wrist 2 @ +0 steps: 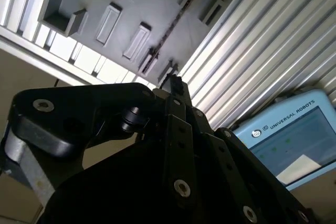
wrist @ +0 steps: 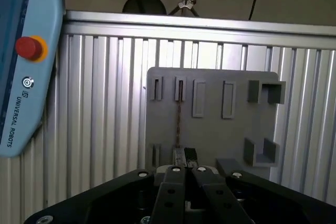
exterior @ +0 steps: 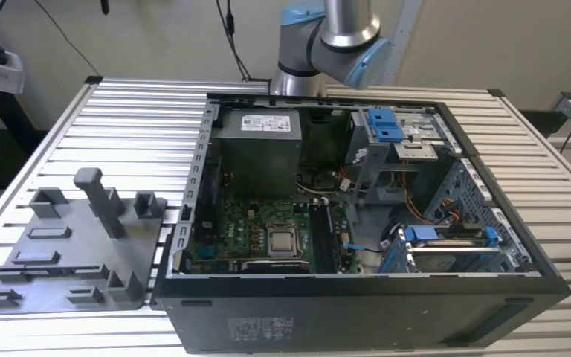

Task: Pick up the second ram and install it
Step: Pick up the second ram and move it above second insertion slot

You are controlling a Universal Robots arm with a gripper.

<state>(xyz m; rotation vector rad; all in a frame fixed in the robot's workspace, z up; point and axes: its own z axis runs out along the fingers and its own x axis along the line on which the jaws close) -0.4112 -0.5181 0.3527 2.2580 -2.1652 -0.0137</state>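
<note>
The biggest thing I see is the table, a bed of ribbed aluminium slats, pale and shiny. On it lies an open computer case, black sheet metal, with a green board, a square silvery processor and blue plastic clips inside. The arm, a smooth grey tube with light blue joint caps, stands behind the case.

At the exterior view's left, just beside the case, sits the holder plate. It is matt grey moulded plastic with narrow rectangular slots, small U-shaped blocks and one tall post.

In the first wrist view a blue-edged control tablet with a round red button lies on the slats, apart from the plate.

The gripper is black, built of bolted flat links. Its two fingers are drawn together with nothing between them, and its own body blocks the near edge of the plate from my cameras.

The second ram stands on edge in the holder plate. It reads as a thin dark speckled line bridging two slots, and the end nearer the camera runs up to the fingertips in the first wrist view.
</note>
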